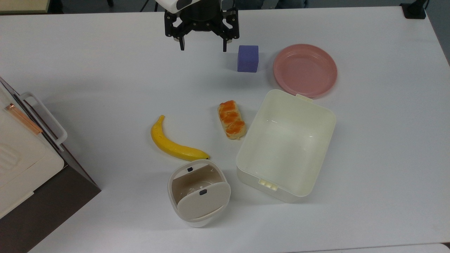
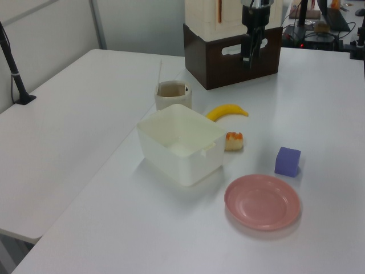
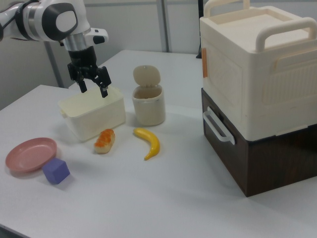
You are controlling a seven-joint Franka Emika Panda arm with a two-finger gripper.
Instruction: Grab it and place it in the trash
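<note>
Hangs with end effector (image 1: 203,49) spread open and empty, well away from the trash (image 1: 171,184), straight past the banana (image 1: 172,144) from it; can't tell if wad's inside.

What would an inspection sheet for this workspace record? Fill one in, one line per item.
Surface: white table, dry and unmarked.
Job's things: round bin upright, swing lid tipped open.
Clutter: banana, bread roll, cream tub, purple cube, pink plate, all apart from one another.
Grippers: gripper open, holding nothing, raised above the table beside the cube.
Cables: dark cable or rod on the neighbouring table.
Surroundings: cream box stacked on a brown crate; second white table.
</note>
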